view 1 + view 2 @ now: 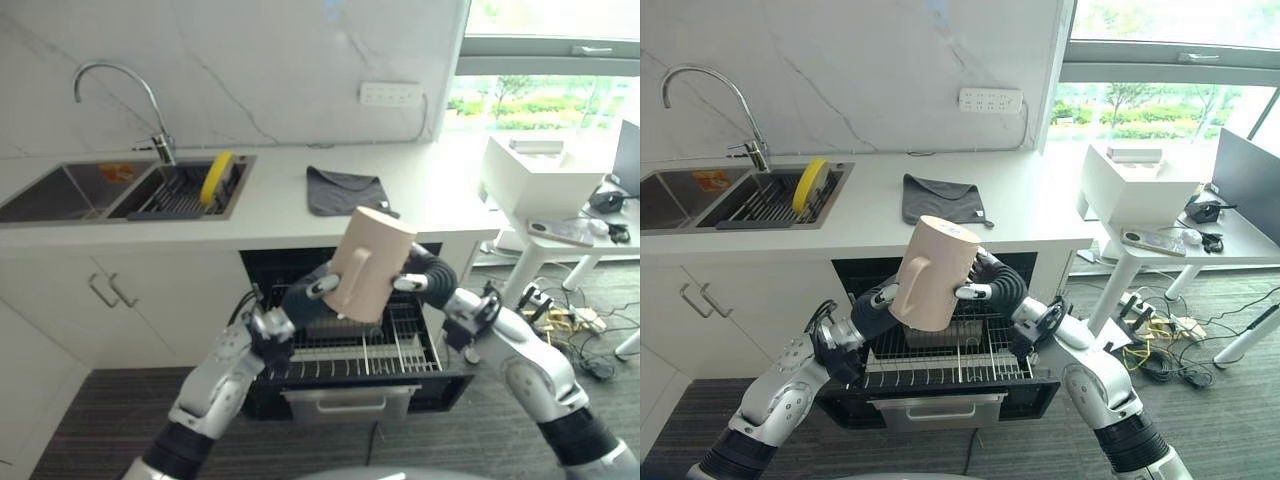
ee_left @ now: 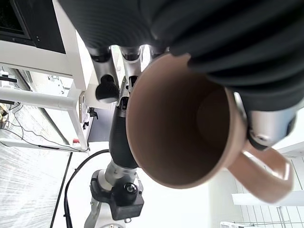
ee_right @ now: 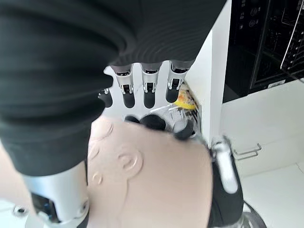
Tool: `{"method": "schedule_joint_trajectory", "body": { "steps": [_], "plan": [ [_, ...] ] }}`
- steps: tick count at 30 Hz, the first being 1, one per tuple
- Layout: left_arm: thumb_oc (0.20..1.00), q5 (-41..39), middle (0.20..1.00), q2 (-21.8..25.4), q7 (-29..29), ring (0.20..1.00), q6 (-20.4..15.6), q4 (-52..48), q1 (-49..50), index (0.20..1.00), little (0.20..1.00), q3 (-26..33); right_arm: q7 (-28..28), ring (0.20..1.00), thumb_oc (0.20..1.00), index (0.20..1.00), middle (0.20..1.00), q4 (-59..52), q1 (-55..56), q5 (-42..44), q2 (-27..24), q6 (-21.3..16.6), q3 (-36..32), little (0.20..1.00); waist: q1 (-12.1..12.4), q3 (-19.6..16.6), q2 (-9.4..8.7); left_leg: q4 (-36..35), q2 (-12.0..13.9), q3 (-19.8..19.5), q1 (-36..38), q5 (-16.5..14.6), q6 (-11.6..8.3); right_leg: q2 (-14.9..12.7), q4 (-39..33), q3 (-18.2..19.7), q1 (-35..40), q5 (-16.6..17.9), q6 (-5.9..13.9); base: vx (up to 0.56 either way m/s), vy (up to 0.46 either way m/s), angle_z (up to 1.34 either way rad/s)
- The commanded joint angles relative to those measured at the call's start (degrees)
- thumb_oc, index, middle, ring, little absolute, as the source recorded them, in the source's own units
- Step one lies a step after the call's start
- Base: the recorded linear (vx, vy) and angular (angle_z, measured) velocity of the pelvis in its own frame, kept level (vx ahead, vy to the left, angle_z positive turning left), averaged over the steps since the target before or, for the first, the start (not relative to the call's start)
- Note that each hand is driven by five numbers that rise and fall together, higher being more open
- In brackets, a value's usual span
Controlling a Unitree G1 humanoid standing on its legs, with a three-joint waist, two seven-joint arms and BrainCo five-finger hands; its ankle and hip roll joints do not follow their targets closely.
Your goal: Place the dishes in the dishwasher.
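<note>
**Beige mug held by both hands above the open dishwasher rack**

A white worktop is seen running below a marbled wall, with a double sink set into its left part under a curved tap. Beneath the worktop, the dishwasher is found open, its wire rack drawn out toward the robot.

In the right basin of the sink a dark dish rack is noted, with a yellow plate standing on edge in it. A dark grey cloth is lying flat on the worktop, to the right of the sink. A white side table is observed at far right, near the window.

A tall beige mug with a handle is held up in the air above the pulled-out rack, tilted, with its base uppermost and toward the wall. It is gripped between both hands. The left hand is applied to the mug's left side, its fingers curled round the rim, as shown in the left wrist view, where the mug's open mouth is seen. The right hand is set against the mug's right side; its fingers are extended beyond the mug's wall, with the thumb pressed against it.
</note>
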Motion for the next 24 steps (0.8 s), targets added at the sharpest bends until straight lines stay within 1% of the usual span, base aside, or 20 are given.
{"method": "schedule_joint_trajectory", "body": {
  "steps": [1,9,18,24],
  "plan": [
    [0.200,1.37,0.200,0.87,-0.82,0.200,-1.91,0.14,-5.66,0.200,0.200,-1.92,1.09,1.000,1.000,1.000,1.000,-3.62,-6.50,3.22,1.71,-1.62,-1.70,1.000,1.37,2.05,-0.73,0.38,3.09,1.68,4.90,-2.25,-1.71,-3.22,0.35,-3.78,0.00,0.67,2.16,0.00,0.000,0.00],
    [0.200,1.73,0.200,0.82,-0.83,0.200,-1.78,1.09,-5.32,0.200,0.200,-2.73,1.31,1.000,1.000,1.000,1.000,-4.07,-7.91,5.55,2.01,-1.27,-1.74,1.000,1.49,1.84,-0.73,0.38,2.95,1.61,4.93,-2.41,-1.58,-3.11,0.35,-3.86,0.02,0.59,2.06,0.00,0.000,0.00],
    [0.200,1.86,0.200,0.62,-0.81,0.200,-1.90,1.80,-5.26,0.200,0.200,-3.22,1.21,1.000,1.000,1.000,1.000,-4.64,-8.31,4.94,2.55,-1.14,-1.47,1.000,1.39,1.84,-0.74,0.38,3.07,1.92,5.01,-2.34,-1.58,-3.14,0.35,-3.81,0.02,0.64,2.06,0.00,0.000,0.00],
    [0.200,2.00,0.200,0.47,-0.96,0.200,-2.25,2.55,-5.23,0.200,0.200,-3.61,0.66,1.000,1.000,1.000,1.000,-5.08,-8.79,5.93,3.10,-1.80,-1.46,1.000,1.34,1.88,-0.78,0.38,3.04,2.04,5.06,-2.42,-1.50,-3.26,0.35,-3.74,-0.03,0.70,2.14,0.00,0.000,0.00]
  ]
}}
